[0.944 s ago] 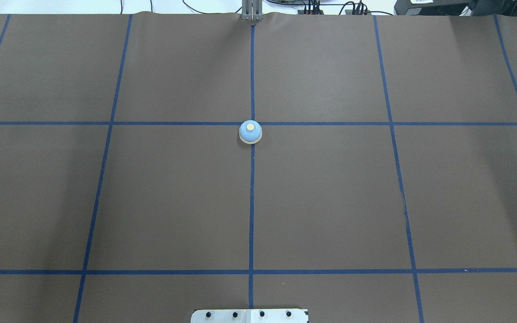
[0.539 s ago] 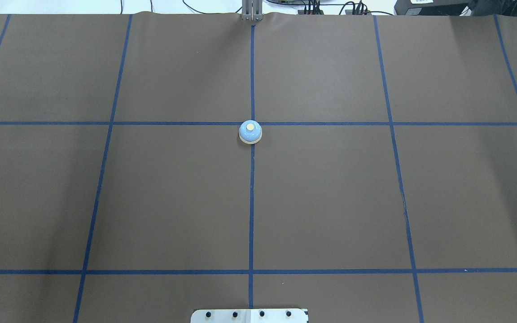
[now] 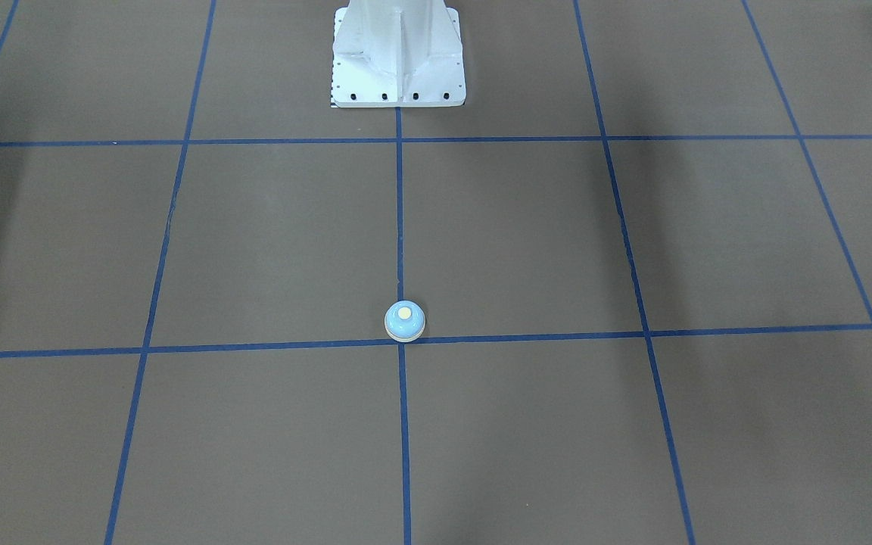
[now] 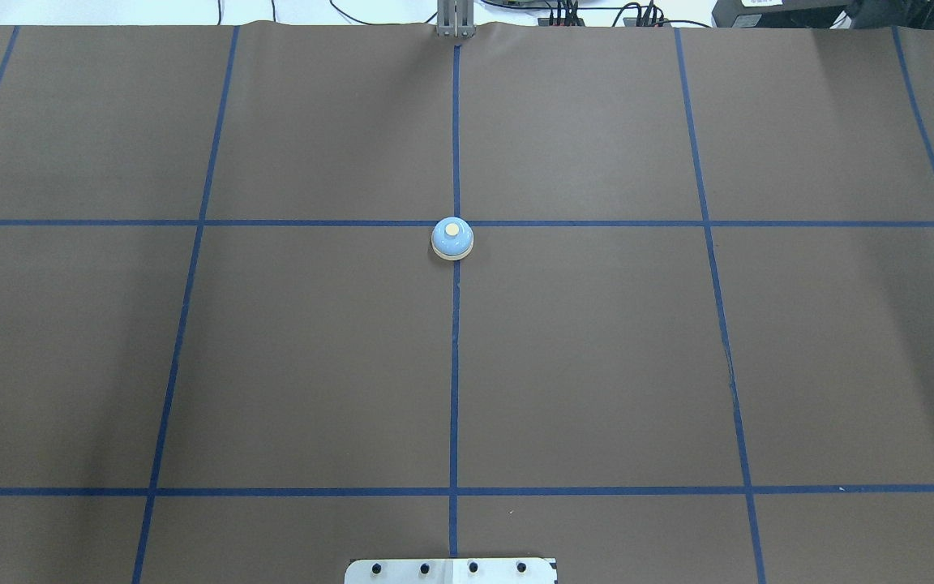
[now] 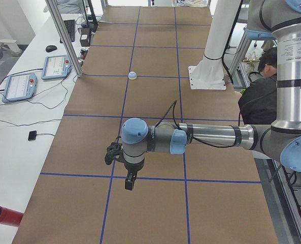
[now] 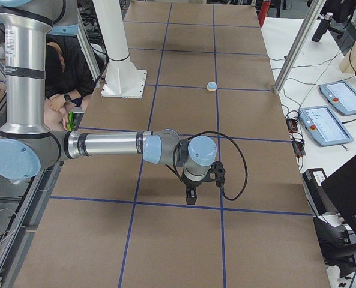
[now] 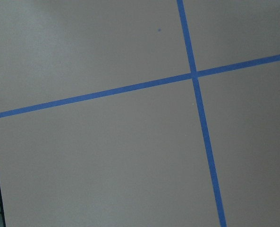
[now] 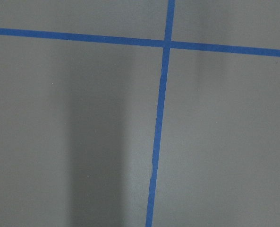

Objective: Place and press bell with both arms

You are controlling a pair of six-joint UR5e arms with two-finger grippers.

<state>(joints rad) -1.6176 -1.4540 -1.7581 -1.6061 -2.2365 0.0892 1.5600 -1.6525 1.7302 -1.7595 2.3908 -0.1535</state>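
- Brown paper [image 4: 313, 365] ruled with blue tape lines [image 4: 455, 365] covers the table, and a white pedestal [image 3: 398, 53] is bolted at its edge.
- The bell [image 4: 452, 238] stands upright straight out from the pedestal and well apart from it. It sits on the centre tape line, on the pedestal's side of a cross line, with nothing touching it.
- The left gripper [image 5: 129, 184] hangs pointing down above the paper, far off to the pedestal's left. I cannot tell whether its fingers are spread or closed.
- The right gripper [image 6: 191, 198] hangs the same way, far off to the pedestal's right, and its finger state cannot be told either.
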